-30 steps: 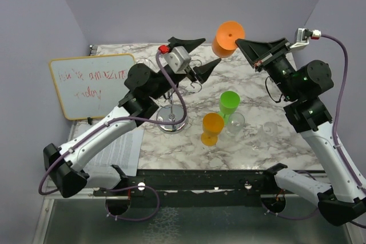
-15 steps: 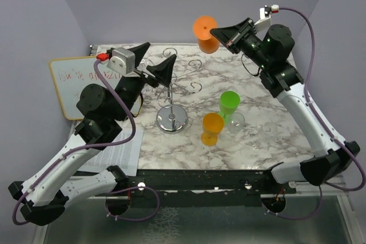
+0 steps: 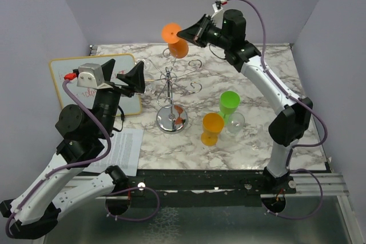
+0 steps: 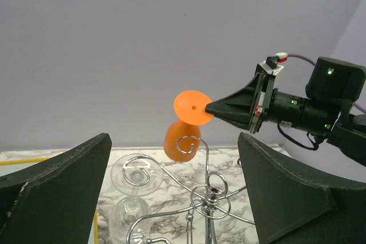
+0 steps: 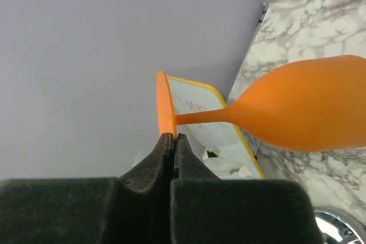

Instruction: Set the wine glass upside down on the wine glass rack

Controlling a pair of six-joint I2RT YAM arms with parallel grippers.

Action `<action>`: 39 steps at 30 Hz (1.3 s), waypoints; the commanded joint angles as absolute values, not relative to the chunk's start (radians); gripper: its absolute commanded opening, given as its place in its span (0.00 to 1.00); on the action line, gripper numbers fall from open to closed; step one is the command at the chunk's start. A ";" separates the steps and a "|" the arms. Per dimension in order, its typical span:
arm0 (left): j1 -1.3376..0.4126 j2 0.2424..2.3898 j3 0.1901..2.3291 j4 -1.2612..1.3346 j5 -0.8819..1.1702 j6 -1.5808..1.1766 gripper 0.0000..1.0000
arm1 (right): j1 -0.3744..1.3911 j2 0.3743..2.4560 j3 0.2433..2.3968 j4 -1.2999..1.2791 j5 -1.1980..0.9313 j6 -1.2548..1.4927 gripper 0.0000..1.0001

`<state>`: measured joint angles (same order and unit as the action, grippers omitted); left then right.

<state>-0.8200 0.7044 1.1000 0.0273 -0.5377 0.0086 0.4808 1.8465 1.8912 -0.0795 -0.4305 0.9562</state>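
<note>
Right gripper (image 3: 186, 32): clenched on the rim of the foot of the orange wine glass (image 3: 176, 41), fingers pressed together on the thin disc in the right wrist view. The glass is in the air, foot up and bowl down, tilted, over the far side of the wine glass rack (image 3: 171, 98). From the left wrist view the bowl (image 4: 178, 138) sits right behind one curled loop of the rack. I cannot tell whether they touch.

Left gripper (image 3: 130, 78): released, fingers spread wide, holding nothing. It hovers left of the rack's top, facing it.

The rack stands upright on the marble table (image 3: 251, 141), its mirrored base to the near side of the loops. A clear glass (image 4: 128, 210) hangs upside down on its left side.

Right of the rack's base, standing on the table: a green glass (image 3: 229, 103) and, just nearer, a second orange glass (image 3: 212, 127). A whiteboard (image 3: 74, 87) lies at the left edge of the table.
</note>
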 commanded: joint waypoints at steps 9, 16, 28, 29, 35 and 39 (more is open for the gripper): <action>-0.821 0.692 1.060 0.054 -0.656 0.037 0.93 | 0.602 1.960 2.096 -0.251 -0.507 0.897 0.01; -0.822 0.694 1.070 0.065 -0.656 0.018 0.93 | 0.619 1.917 2.020 -0.255 -0.542 0.916 0.01; -0.821 0.707 1.069 0.071 -0.649 0.003 0.93 | 0.632 1.806 1.879 -0.219 -0.502 0.911 0.01; -0.822 0.708 1.068 0.072 -0.649 0.003 0.93 | 0.632 1.798 1.875 -0.222 -0.495 0.907 0.01; -0.821 0.714 1.060 0.071 -0.649 0.003 0.93 | 0.633 1.774 1.867 -0.246 -0.480 0.904 0.01; -0.822 0.713 1.058 0.070 -0.650 0.003 0.93 | 0.633 1.762 1.861 -0.257 -0.470 0.908 0.01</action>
